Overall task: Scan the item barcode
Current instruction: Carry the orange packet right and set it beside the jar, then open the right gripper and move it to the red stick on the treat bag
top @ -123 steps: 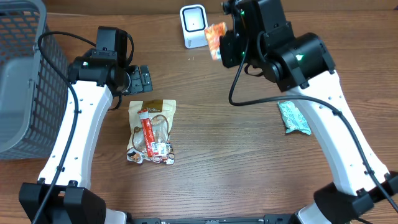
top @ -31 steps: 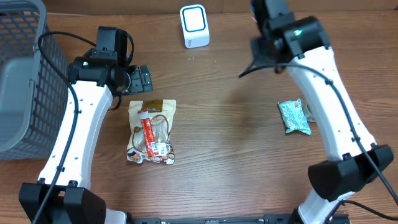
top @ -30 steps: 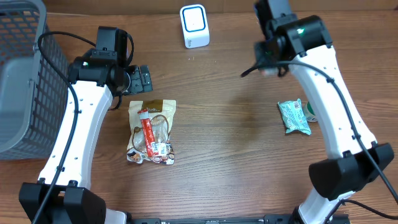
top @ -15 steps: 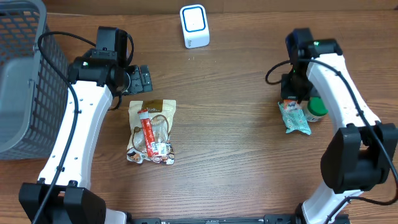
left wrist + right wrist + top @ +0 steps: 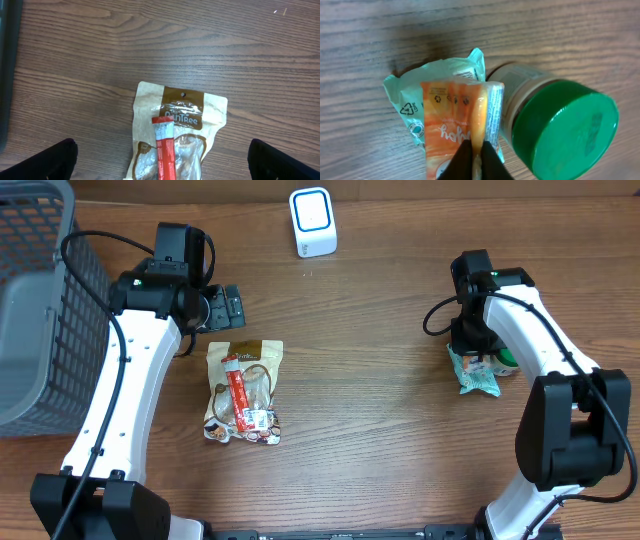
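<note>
Pinching the orange packet (image 5: 452,125) by its lower edge, the right pincer (image 5: 474,161) is all but closed on it and holds it over a teal packet (image 5: 405,107), with a green-lidded jar (image 5: 560,130) just beside it at 3 o'clock. Overhead, this cluster sits at 3 o'clock on the desk (image 5: 370,430). The scanner (image 5: 312,222) stands at 12 o'clock, well apart. The left pincer (image 5: 228,307) gapes wide and holds nothing, with a brown pouch (image 5: 180,112) at its 6 o'clock. A basket (image 5: 35,300) sits at 9 o'clock.
</note>
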`<act>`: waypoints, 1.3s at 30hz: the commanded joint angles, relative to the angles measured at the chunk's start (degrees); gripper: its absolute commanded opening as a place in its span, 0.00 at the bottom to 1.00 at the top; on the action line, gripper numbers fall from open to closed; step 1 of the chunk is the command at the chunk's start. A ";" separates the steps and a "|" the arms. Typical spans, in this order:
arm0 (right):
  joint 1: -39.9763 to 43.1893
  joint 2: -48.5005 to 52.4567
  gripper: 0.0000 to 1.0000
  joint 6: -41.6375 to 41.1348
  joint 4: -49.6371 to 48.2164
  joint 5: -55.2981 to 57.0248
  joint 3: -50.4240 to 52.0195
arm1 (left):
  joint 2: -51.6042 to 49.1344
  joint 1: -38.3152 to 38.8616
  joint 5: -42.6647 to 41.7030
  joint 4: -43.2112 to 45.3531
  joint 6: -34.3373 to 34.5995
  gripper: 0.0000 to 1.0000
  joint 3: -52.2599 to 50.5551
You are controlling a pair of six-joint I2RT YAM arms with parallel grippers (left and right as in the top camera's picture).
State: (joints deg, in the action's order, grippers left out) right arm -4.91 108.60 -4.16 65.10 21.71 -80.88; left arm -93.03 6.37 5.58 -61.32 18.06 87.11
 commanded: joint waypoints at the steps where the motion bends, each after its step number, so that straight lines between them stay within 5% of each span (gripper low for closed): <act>1: 0.11 0.17 0.26 0.15 -0.37 1.18 0.26 | -0.33 0.39 -0.28 0.07 0.79 1.00 1.01; 3: 0.11 0.17 0.39 0.15 -0.59 1.16 0.26 | -0.33 0.39 -0.28 0.07 0.79 1.00 1.01; 8: 0.00 0.17 0.48 -0.48 -2.10 -0.70 0.26 | -0.33 0.39 -0.31 0.07 0.79 1.00 1.01; 21: -6.58 0.17 0.49 -1.01 -12.26 -53.68 0.26 | -0.33 0.39 -0.31 0.04 0.79 1.00 1.01; 32: -24.35 0.17 0.47 -14.10 -19.50 -53.53 0.26 | -0.33 0.39 -0.28 0.07 0.79 1.00 1.01; 39: -37.18 0.17 0.43 -21.64 -24.00 -41.48 0.26 | -0.33 0.39 -0.31 0.04 0.79 1.00 1.01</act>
State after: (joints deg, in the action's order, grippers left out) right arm -37.58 108.60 -20.03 42.83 -27.38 -80.86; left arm -93.03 6.37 5.58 -61.32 18.06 87.11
